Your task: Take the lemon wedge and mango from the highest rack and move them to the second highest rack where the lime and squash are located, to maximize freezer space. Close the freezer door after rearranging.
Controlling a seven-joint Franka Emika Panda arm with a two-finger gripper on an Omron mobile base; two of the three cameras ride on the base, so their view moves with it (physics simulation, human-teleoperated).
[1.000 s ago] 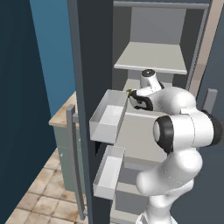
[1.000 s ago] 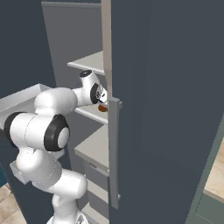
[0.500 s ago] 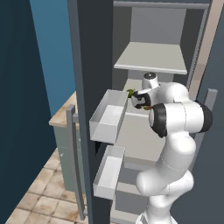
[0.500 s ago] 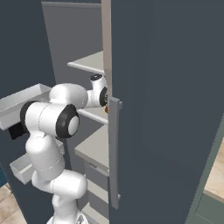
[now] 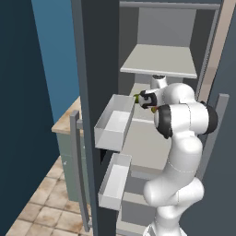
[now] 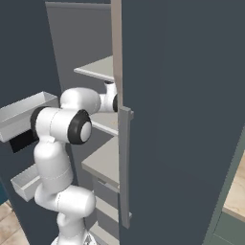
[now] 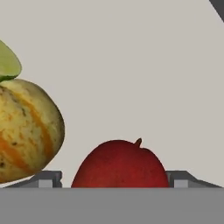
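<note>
On second highest rack (image 7: pixel 144 65) — mango (image 7: pixel 119 164), squash (image 7: pixel 26 129).

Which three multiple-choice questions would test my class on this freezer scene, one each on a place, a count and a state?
1. In the hand view, where is the mango?
A. Behind the squash
B. Between the finger tips
C. In a door bin

2. In the left base view, how many white bins hang on the freezer door?
A. Two
B. Four
C. None

3. How does the freezer door stand?
A. Shut
B. Taken off
C. Open

Key:
1 B: the red mango sits between the finger tips.
2 A: an upper bin and a lower bin show.
3 C: the freezer door is swung out, with the racks exposed.
</note>
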